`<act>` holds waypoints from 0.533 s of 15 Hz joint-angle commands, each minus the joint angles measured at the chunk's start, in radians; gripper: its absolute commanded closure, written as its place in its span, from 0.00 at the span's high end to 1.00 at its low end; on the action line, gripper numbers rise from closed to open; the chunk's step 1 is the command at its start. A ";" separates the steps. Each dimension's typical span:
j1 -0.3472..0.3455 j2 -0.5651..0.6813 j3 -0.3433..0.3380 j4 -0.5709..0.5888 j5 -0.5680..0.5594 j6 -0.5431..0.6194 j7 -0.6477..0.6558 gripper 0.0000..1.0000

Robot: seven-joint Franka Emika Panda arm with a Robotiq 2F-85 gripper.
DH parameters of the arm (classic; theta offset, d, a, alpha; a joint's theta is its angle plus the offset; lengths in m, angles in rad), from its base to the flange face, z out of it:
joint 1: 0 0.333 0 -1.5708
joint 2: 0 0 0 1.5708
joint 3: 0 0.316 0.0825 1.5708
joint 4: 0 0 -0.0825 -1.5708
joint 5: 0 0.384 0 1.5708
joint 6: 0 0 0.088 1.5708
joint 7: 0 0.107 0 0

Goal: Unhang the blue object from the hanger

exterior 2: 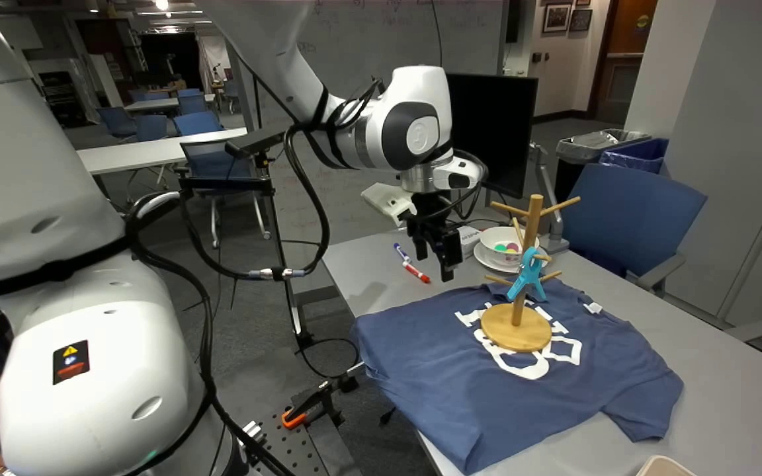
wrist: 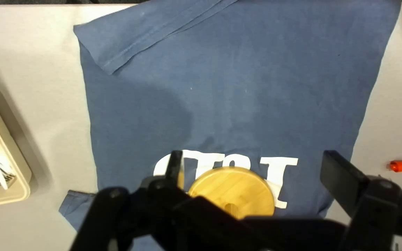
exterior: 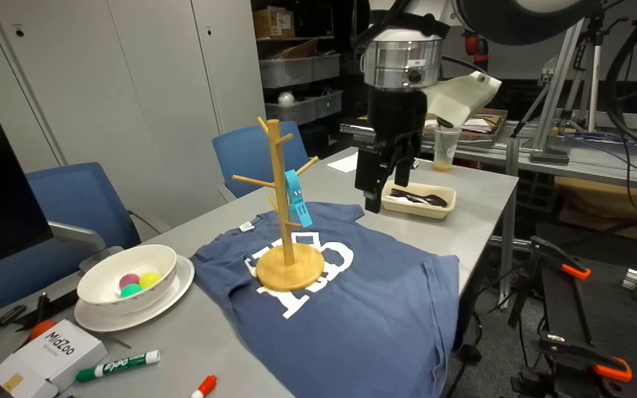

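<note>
Fingers [wrist: 343, 184] stand wide apart and grip nothing, fit, I judge, for an approach. The gripper [exterior 2: 434, 265] hangs apart from the hanger [exterior: 284, 221]; the blue clip [exterior 2: 527, 276] is on that stand beside the upright pole [exterior 2: 532, 225], apparently slung by its upper end over a peg [exterior: 308, 166], though how it catches there I cannot tell. The wrist view does not show it. Best to bring the fingers level with the clip's body, one to each side, clear of the pegs, and close gently — a hard squeeze might spring it open. Then ease it outward along the upward-slanting peg before lifting, lest the stand tip.

Other pegs jut above and below the clip, so a straight lift may snag. The round base [exterior: 290, 276] rests on the navy T-shirt [exterior: 374, 309], soft footing that could slide. Well apart from the clip are a tray [exterior: 415, 210] of cutlery [exterior: 419, 198], a bowl [exterior: 130, 304] of coloured balls [exterior: 149, 281] on a plate [exterior: 105, 323], and a red marker [exterior 2: 417, 272].
</note>
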 commanded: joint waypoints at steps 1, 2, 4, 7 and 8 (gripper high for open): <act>0.010 0.054 -0.013 0.006 -0.001 0.050 0.017 1.00; 0.008 0.077 -0.013 0.007 -0.013 0.079 0.035 1.00; 0.010 0.122 -0.019 0.011 -0.030 0.156 0.061 1.00; 0.021 0.189 -0.042 0.024 -0.095 0.279 0.123 1.00; 0.028 0.206 -0.059 0.026 -0.143 0.318 0.161 1.00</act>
